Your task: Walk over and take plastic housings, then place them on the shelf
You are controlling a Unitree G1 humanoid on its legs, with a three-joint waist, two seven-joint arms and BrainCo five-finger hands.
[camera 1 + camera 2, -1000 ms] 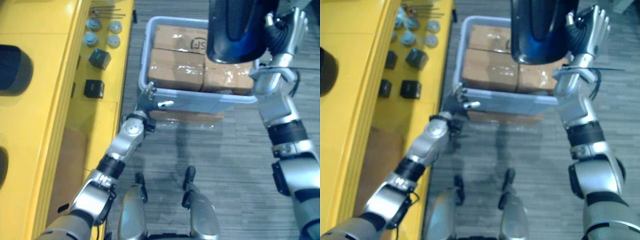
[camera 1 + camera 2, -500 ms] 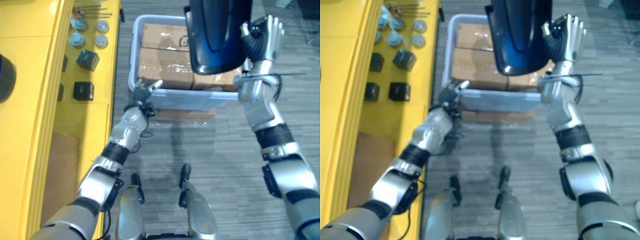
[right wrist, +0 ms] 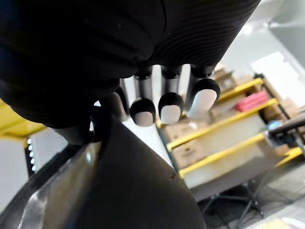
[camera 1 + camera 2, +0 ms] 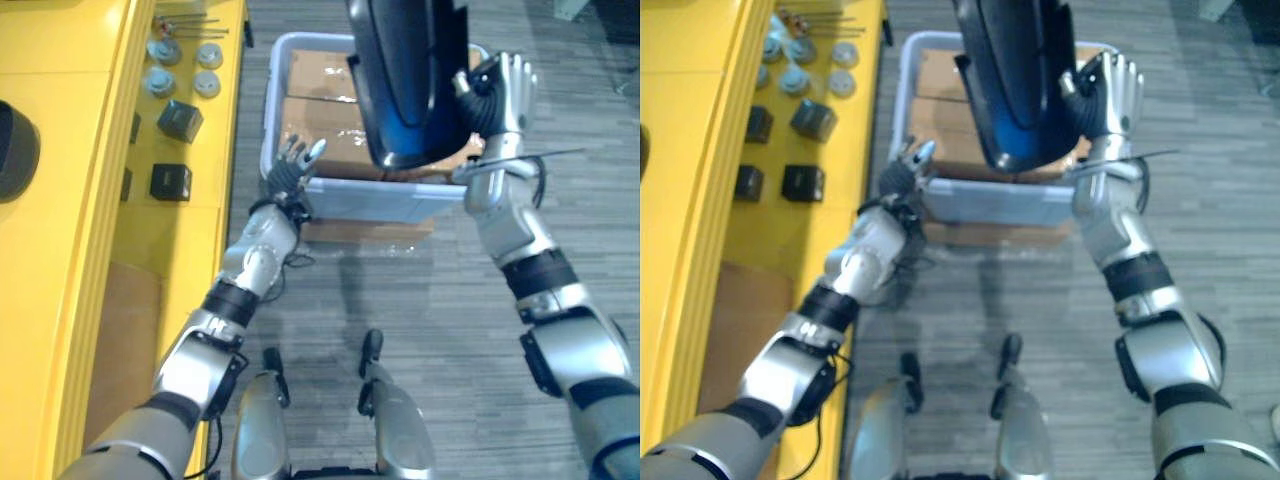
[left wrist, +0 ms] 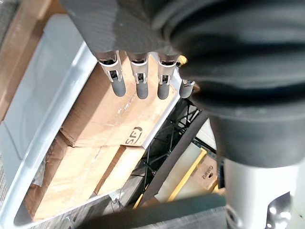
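Right hand [image 4: 503, 92] clamps the dark plastic housing [image 4: 405, 80] above the grey bin [image 4: 380, 200], left hand [image 4: 293, 168] spread empty; next, I'd guess, swing it toward the yellow shelf [image 4: 80, 110].

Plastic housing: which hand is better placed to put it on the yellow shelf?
Right. The right hand already holds the plastic housing above the bin; the left hand is open by the bin's rim, though nearer the shelf.
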